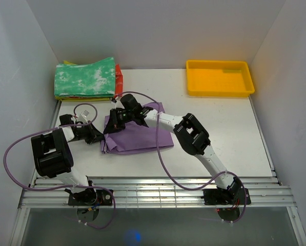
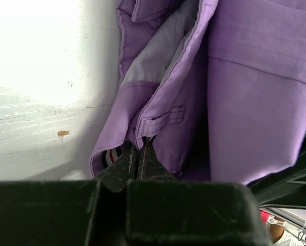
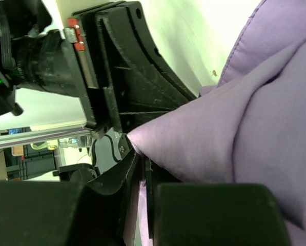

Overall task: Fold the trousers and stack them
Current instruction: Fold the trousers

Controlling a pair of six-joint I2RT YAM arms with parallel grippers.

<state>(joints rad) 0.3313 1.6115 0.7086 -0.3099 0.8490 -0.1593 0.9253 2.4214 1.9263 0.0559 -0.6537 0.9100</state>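
trousers (image 1: pixel 140 137) folded, long axis L-R, waistband (image 2: pixel 111 156) left

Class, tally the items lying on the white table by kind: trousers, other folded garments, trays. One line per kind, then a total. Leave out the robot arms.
Trousers: 1, the purple trousers.
Other folded garments: 3 showing in the stack, the green-and-white garment, red garment and yellow garment.
Trays: 1, the yellow tray.
Total: 5.

White table (image 1: pixel 235 123) between pale grey walls (image 1: pixel 158 31), slatted metal rail (image 1: pixel 158 187) at near edge.
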